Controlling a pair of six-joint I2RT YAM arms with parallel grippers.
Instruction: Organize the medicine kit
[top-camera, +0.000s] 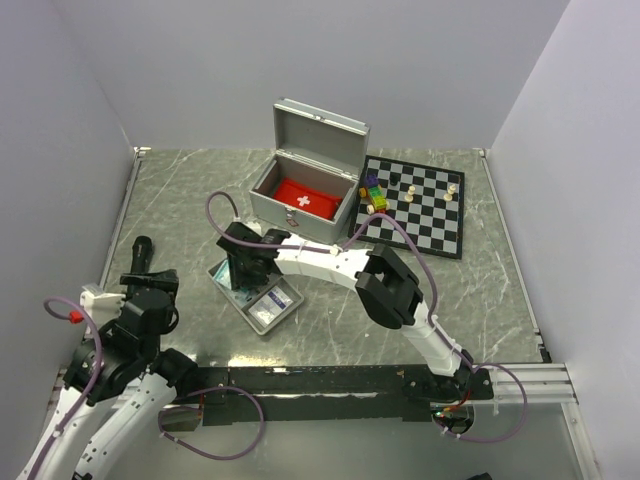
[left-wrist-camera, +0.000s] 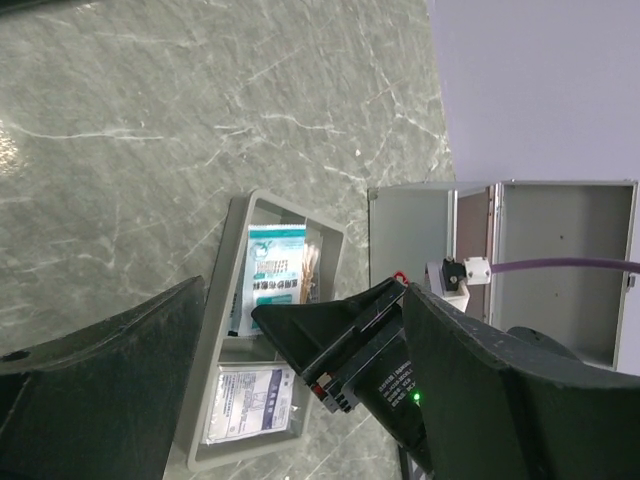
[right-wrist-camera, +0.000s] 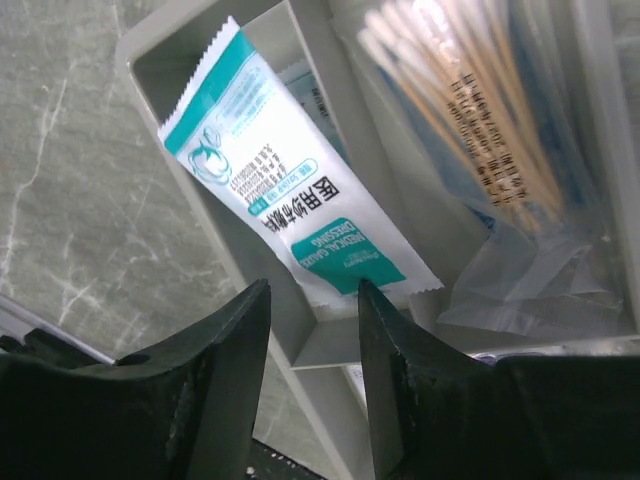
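Black-fingered, the right gripper (right-wrist-camera: 312, 300) stands parted over the grey plastic tray (right-wrist-camera: 150, 55), clamping nothing, probably lined up on the glossy teal-and-white sachet (right-wrist-camera: 290, 195) leaning inside. At twelve o'clock on the table the medicine kit (top-camera: 285, 222), boxy brushed metal, sits lid-up to receive stock, a red pouch (top-camera: 305, 200) inside. The tray lies at its seven o'clock. Bagged wooden swabs (right-wrist-camera: 470, 100) fill the neighbouring bay. The left gripper (left-wrist-camera: 300, 300) hangs wide open, empty.
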